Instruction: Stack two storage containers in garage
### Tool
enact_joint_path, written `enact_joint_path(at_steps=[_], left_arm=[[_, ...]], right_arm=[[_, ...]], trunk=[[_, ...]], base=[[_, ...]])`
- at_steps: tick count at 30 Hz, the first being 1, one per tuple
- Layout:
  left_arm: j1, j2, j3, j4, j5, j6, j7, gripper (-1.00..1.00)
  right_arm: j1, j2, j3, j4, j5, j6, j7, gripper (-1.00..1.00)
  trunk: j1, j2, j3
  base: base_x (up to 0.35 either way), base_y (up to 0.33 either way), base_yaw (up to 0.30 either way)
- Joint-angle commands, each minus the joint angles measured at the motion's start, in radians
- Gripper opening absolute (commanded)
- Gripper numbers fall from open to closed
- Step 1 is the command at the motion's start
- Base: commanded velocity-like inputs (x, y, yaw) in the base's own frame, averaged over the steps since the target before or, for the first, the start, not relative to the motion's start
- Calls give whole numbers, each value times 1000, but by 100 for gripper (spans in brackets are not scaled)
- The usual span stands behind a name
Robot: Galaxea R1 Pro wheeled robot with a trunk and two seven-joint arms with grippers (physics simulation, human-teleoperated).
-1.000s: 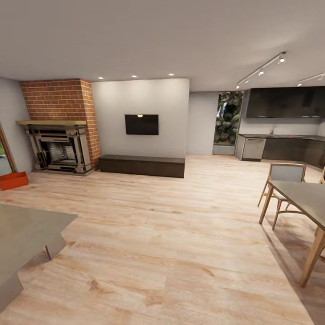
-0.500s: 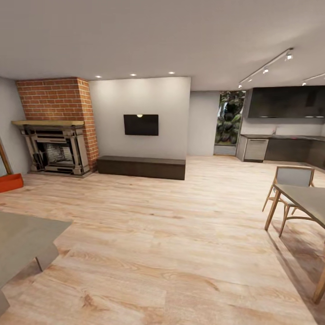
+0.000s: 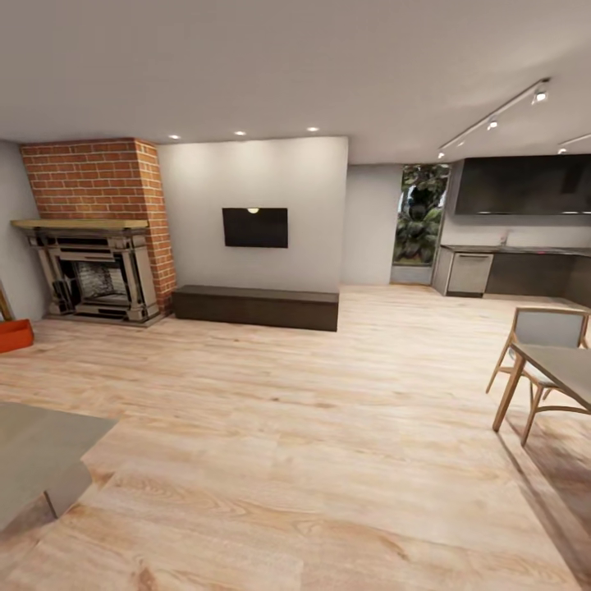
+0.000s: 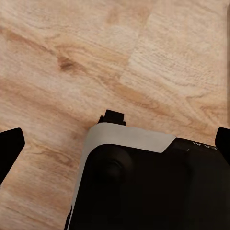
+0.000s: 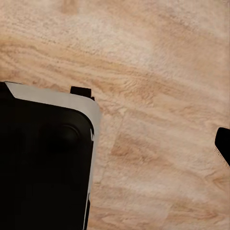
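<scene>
I see 1 storage container on the living room's wood floor, at the head view's left edge, beside the brick fireplace. Left gripper fingers spread wide, holding nothing; I cannot tell the right gripper's state.

Nothing readable anywhere, no labels, brands or numbers. There are tiny pale marks on the robot's black base, way too blurry to read.
</scene>
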Motion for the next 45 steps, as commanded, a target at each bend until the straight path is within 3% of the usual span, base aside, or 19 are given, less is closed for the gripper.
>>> enact_joint_path(at_steps=[1,45], left_arm=[[-1,0,4,0,4,-1,1,100],[-1,0,4,0,4,0,1,100]], right_arm=[[-1,1,8,3,-11,-6,-1,100],[-1,-1,7,3,-17,-15,-6,100]], trunk=[[1,-1,-1],[1,-1,-1]], base=[[322,0,0],[322,0,0]])
